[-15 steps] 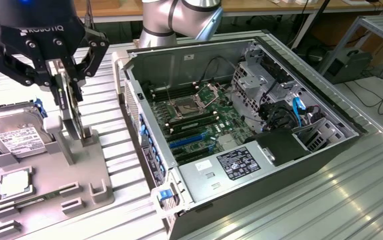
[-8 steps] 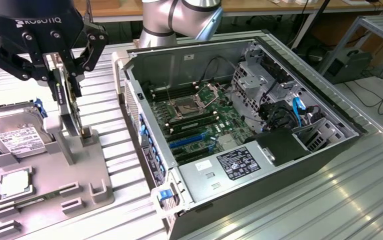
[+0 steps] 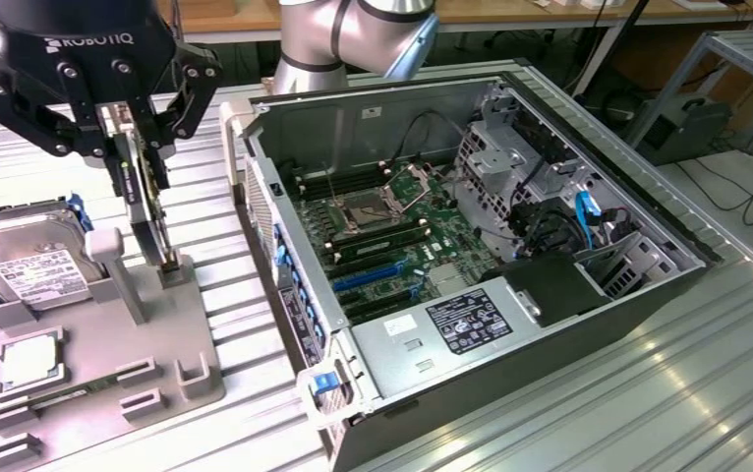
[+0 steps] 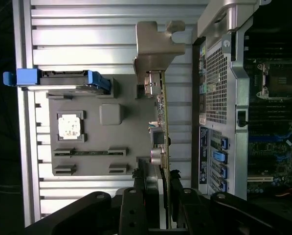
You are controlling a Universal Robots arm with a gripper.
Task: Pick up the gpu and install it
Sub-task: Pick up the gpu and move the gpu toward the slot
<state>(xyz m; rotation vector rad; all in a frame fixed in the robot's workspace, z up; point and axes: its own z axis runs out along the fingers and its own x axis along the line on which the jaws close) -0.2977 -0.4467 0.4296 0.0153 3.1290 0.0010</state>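
The gpu (image 3: 149, 211) is a thin dark card seen edge-on, standing upright over the grey fixture (image 3: 101, 344) at the exterior view's left. My gripper (image 3: 138, 157) is shut on its upper part, with a black finger on each side. The card's lower end sits at the small holder post (image 3: 171, 275) on the fixture; I cannot tell whether it touches. In the wrist view the gpu (image 4: 162, 132) runs away from my gripper (image 4: 163, 198), and its silvery bracket (image 4: 158, 44) is at the far end.
A silver hard drive (image 3: 29, 265) with blue rails and a square chip (image 3: 29, 359) rest on the fixture. The open computer case (image 3: 285, 324) lies to the exterior view's right, its motherboard showing blue slots (image 3: 374, 275). Ribbed metal table (image 3: 639, 393) lies around.
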